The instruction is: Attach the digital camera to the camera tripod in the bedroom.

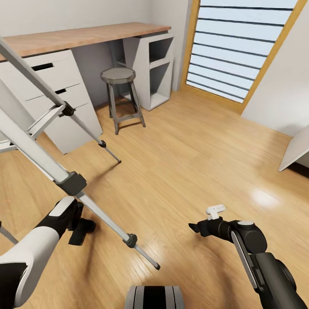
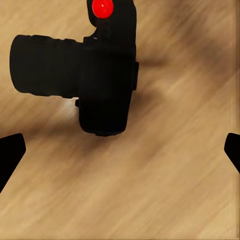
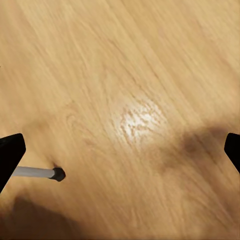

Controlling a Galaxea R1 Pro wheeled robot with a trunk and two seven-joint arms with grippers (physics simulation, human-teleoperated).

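Down on the light wood plank floor [image 1: 201,141] of the white-walled bedroom, the small black boxy digital camera [image 2: 95,75] with its stubby lens barrel and round red button [image 2: 103,8] stands upright, apart from any support, and the left wrist view looks straight down on it. The left gripper [image 2: 120,150] hangs above it with its two black fingertips [image 2: 10,152] spread wide at the edges of that view, touching nothing; the camera sits beyond the line between them, so, as I judge it, the arm is poised for a pickup but would need to shift over the body before the fingers could straddle it. In the head view the white-and-black left arm reaches low beside the tall camera tripod [image 1: 51,167], whose silver-grey telescoping legs with black joints splay across the floor; one black foot [image 1: 157,266] rests near the robot's base. The tripod's head lies above the frame, so I cannot tell how the mount is turned. The right gripper [image 3: 120,155] is likewise released, its fingertips far apart over bare floor, with one tripod leg tip [image 3: 56,173] just inside its view; it seems held aside, leaving room for the left arm. Behind stand a wood-topped white desk [image 1: 86,36], a small round grey stool [image 1: 118,76] tucked under it, and a tall wood-framed slatted window [image 1: 240,47].
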